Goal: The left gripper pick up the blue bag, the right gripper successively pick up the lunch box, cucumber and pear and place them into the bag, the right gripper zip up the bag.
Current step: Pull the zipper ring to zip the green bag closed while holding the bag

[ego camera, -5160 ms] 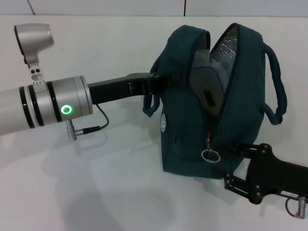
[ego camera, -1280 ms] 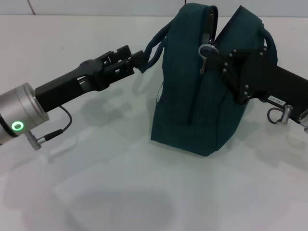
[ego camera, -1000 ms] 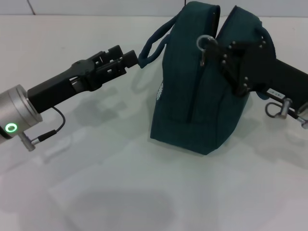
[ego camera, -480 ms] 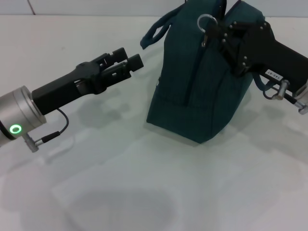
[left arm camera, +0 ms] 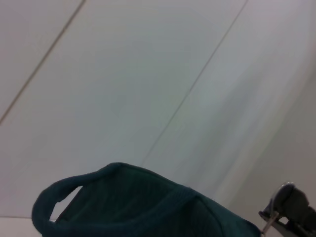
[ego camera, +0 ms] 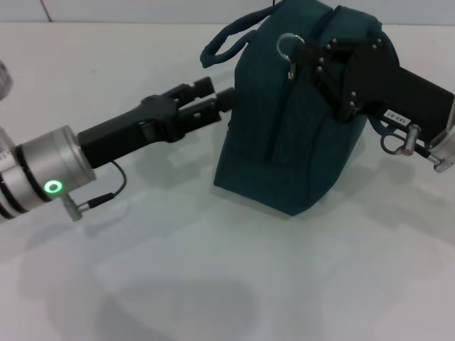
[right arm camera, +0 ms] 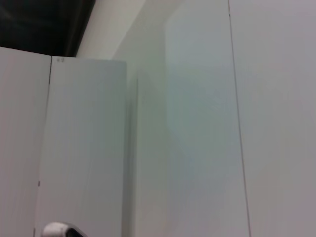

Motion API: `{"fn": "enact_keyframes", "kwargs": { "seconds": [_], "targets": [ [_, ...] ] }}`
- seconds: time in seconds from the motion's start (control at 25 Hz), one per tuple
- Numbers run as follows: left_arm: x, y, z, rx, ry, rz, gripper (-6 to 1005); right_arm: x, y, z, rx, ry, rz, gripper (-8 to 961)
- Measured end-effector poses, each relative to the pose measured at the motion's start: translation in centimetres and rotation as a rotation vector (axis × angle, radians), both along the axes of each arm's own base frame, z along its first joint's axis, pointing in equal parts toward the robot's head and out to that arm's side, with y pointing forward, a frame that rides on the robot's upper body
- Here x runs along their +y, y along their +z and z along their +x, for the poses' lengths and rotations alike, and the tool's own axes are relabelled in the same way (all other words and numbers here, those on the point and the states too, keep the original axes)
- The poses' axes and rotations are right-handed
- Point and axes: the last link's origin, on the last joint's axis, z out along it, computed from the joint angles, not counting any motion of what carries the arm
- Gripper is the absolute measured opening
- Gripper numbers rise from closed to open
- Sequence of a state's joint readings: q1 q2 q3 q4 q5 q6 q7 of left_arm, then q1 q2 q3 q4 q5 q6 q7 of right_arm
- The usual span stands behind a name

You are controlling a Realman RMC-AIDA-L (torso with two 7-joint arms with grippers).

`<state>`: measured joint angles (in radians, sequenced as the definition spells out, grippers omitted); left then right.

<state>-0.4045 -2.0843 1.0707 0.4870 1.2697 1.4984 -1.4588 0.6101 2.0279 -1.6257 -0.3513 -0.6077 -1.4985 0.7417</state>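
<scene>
The blue bag stands upright on the white table, its top drawn closed. My right gripper reaches in from the right over the bag's top and is shut on the zipper pull, whose ring sticks out beside its fingers. My left gripper is open, just left of the bag's side and below the free handle. The left wrist view shows that handle and the bag's top. The lunch box, cucumber and pear are out of view.
The white table spreads in front and to the left of the bag. A pale wall runs along the far edge. The right wrist view shows only wall panels.
My left gripper, off the handle, has moved right toward the bag's side with its fingers open. My right gripper has drawn the zipper ring up the bag's front to the top, and the bag's mouth has closed.
</scene>
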Motion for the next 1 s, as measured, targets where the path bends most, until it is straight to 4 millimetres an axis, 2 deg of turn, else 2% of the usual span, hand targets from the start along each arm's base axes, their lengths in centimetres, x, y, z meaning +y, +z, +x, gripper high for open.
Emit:
{"fn": "enact_keyframes", "kwargs": {
  "seconds": [0.44, 1.0],
  "targets": [
    [0.6, -0.7, 1.0, 0.027, -0.040, -0.020, 863, -0.4, 0.1, 0.0, 0.016, 0.017, -0.007, 11],
    [0.6, -1.4, 0.7, 0.041, -0.020, -0.034, 812, -0.6, 0.2, 0.0, 0.030, 0.011, -0.030, 11]
  ]
}}
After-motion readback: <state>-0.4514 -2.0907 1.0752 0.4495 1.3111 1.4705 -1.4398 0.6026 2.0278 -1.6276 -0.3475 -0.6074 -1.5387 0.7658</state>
